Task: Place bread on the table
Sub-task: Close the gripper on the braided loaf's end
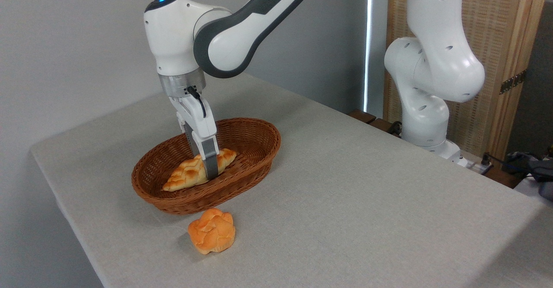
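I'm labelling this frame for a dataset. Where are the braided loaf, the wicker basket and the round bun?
braided loaf [185, 176]: fixed camera, its left half.
wicker basket [255, 137]: fixed camera, far inner wall.
round bun [212, 235]: fixed camera, its top middle.

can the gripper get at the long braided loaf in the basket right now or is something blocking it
Probably yes. The gripper is already down inside the basket, one finger lying across the braided loaf. Nothing covers the loaf. Whether the fingers have closed on it cannot be told.
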Action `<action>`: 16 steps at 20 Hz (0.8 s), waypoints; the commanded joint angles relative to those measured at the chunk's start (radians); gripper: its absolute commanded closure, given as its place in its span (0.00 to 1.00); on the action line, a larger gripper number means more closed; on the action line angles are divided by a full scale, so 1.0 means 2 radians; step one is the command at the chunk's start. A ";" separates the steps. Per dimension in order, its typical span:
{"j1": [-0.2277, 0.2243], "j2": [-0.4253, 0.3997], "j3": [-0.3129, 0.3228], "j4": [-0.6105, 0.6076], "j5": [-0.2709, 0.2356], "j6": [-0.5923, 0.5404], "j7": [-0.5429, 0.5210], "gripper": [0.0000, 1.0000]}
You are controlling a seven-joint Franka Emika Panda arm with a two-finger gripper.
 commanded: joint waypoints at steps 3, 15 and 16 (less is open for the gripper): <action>-0.004 -0.003 0.003 -0.005 0.006 0.014 0.006 0.58; -0.004 -0.003 0.003 -0.005 0.006 0.013 0.006 0.61; -0.004 -0.003 0.003 -0.005 0.005 0.014 0.006 0.61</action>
